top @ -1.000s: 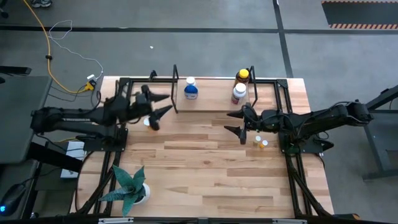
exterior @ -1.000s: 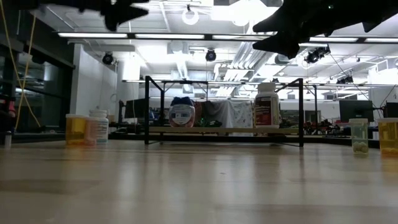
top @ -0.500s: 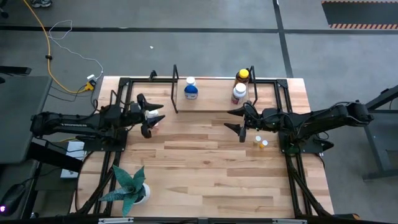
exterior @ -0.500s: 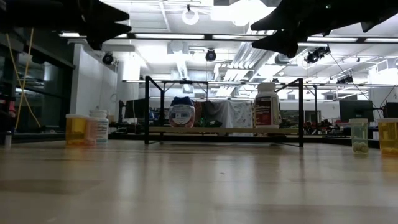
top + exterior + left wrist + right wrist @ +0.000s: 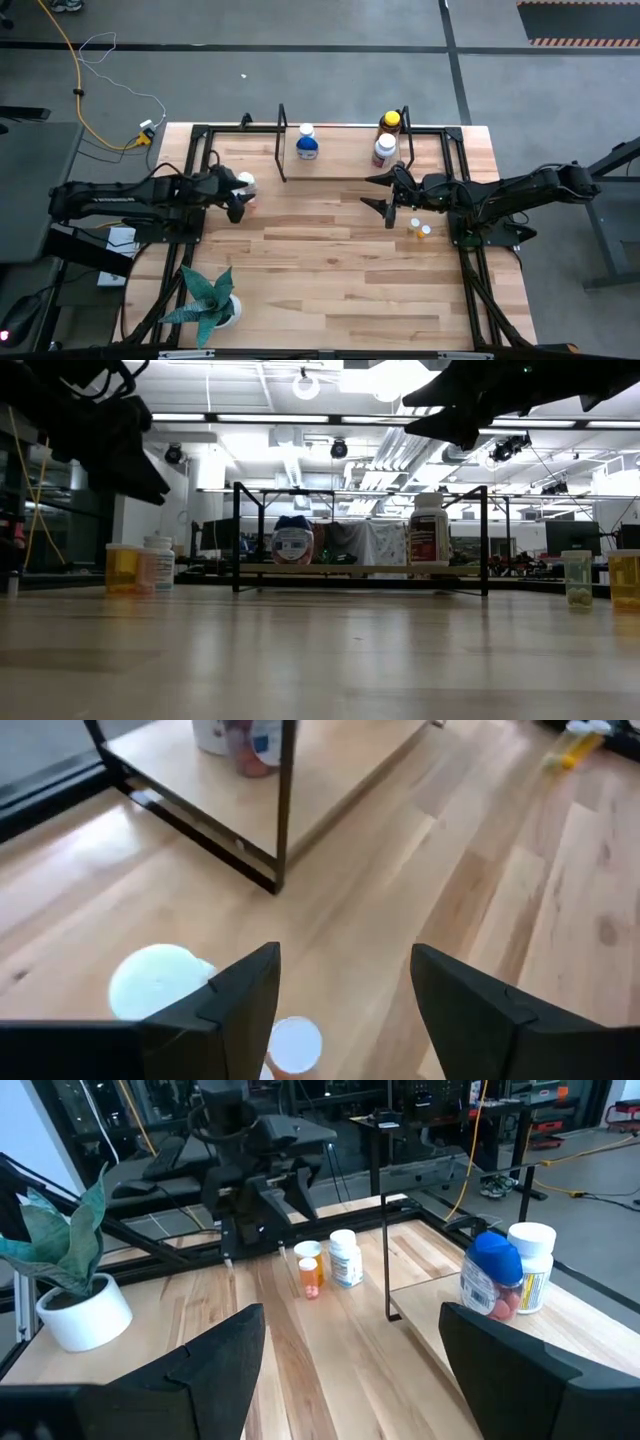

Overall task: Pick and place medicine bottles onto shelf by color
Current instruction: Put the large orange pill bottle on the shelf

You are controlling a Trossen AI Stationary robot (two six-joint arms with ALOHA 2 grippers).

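Three small medicine bottles stand at the table's left: a white one point(image 5: 245, 183) and two orange vials point(image 5: 124, 568), whose white caps point(image 5: 155, 982) show in the left wrist view. My left gripper point(image 5: 345, 970) hangs open just above them, tipped downward, touching nothing. On the shelf point(image 5: 345, 158) stand a blue-capped bottle point(image 5: 307, 143), a white bottle point(image 5: 384, 150) and an amber, yellow-capped one point(image 5: 390, 122). My right gripper point(image 5: 368, 193) waits open in front of the shelf's right end. Two tiny vials, one greenish and one orange, stand below it.
A potted green plant point(image 5: 208, 300) stands at the near left corner. The shelf's black metal legs point(image 5: 283, 810) rise close beyond my left gripper. Black frame rails point(image 5: 470, 270) run along the table's left and right sides. Bare tabletop point(image 5: 340, 270) lies in the middle.
My left gripper has come down and drawn back toward the table's left edge, tipping from about level to pointing downward over the three bottles at the left. Its fingers stay open. The right arm has kept still.
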